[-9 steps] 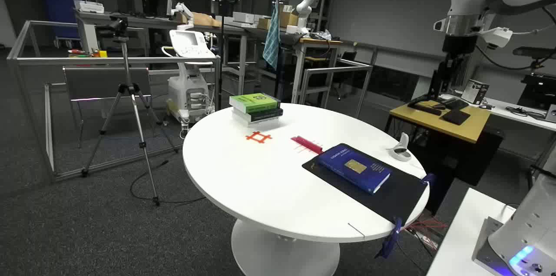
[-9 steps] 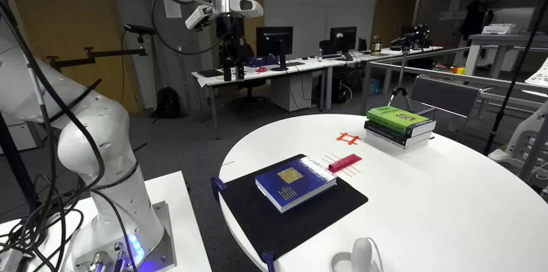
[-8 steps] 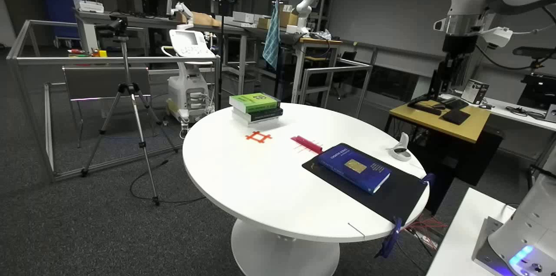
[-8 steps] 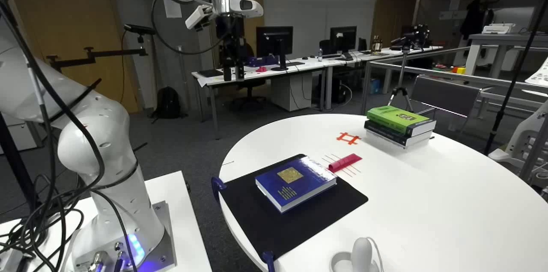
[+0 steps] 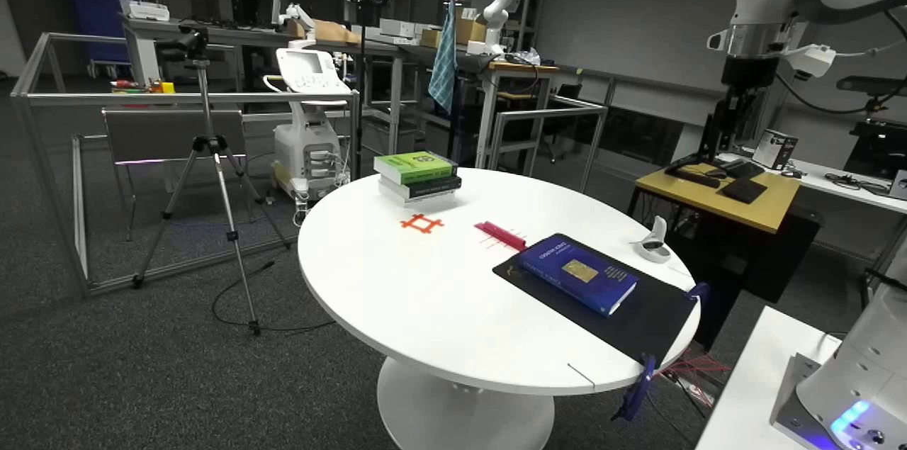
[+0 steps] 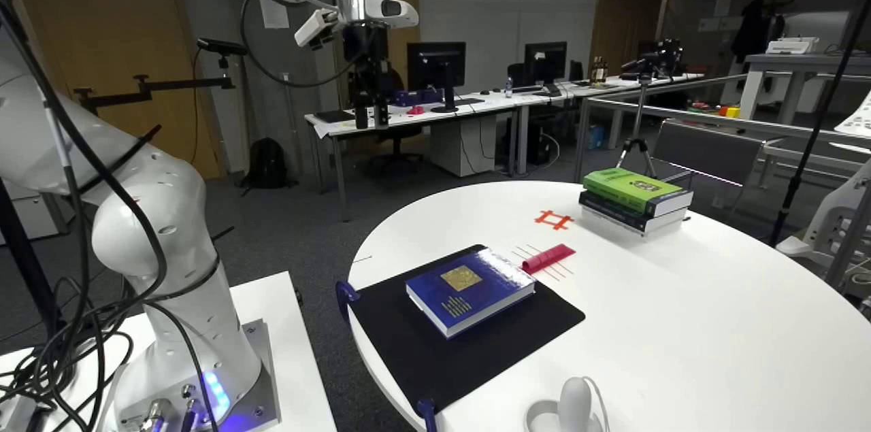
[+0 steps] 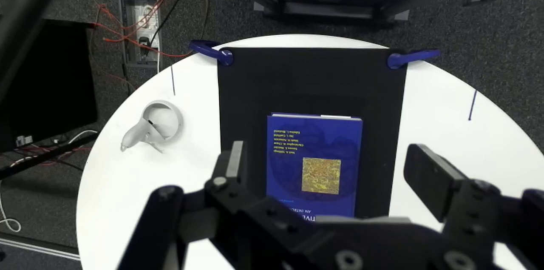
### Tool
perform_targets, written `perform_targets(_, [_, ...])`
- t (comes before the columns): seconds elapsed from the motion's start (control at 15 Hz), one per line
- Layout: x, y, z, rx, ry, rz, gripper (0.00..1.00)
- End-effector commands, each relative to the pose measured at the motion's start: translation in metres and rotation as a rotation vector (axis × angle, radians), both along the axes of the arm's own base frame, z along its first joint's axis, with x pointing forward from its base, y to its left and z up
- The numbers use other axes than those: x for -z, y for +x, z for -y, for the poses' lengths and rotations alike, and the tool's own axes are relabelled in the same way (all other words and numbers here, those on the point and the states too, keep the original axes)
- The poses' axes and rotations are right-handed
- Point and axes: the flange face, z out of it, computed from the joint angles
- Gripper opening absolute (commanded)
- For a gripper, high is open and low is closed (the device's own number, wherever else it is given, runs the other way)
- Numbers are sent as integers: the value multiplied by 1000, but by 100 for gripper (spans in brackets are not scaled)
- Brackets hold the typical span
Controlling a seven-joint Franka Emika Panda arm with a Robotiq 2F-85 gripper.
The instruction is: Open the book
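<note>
Here's the blue book (image 7: 314,172), closed and lying flat on a black mat (image 7: 306,83) at the edge of the round white surface (image 6: 680,323)! High above the level of the book hang the fingers (image 7: 429,180), spread wide apart. Two blue clamps (image 7: 414,56) sit at the mat's corners, near one end of the book; just off its opposite end lies a crimson strip (image 6: 550,258), then an orange square outline (image 5: 413,226), farther from the book. Well across the surface from the book: a stack of books (image 6: 633,204), green on top. Beside the book, off the mat, a pale controller (image 6: 576,408)! Out to the room: beyond the book, in an exterior view, two monitors (image 6: 437,68) and a backpack (image 6: 267,163) on the carpet (image 6: 299,235); in an exterior view, a tripod (image 5: 210,144), well apart from the book.
</note>
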Motion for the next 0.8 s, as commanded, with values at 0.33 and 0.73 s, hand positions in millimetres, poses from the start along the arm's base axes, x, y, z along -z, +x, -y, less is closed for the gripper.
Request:
perform_targets(0.33, [31,76,77,82,155,138,100])
perform_targets(0.73, [66,163,140,52,156,-9,100])
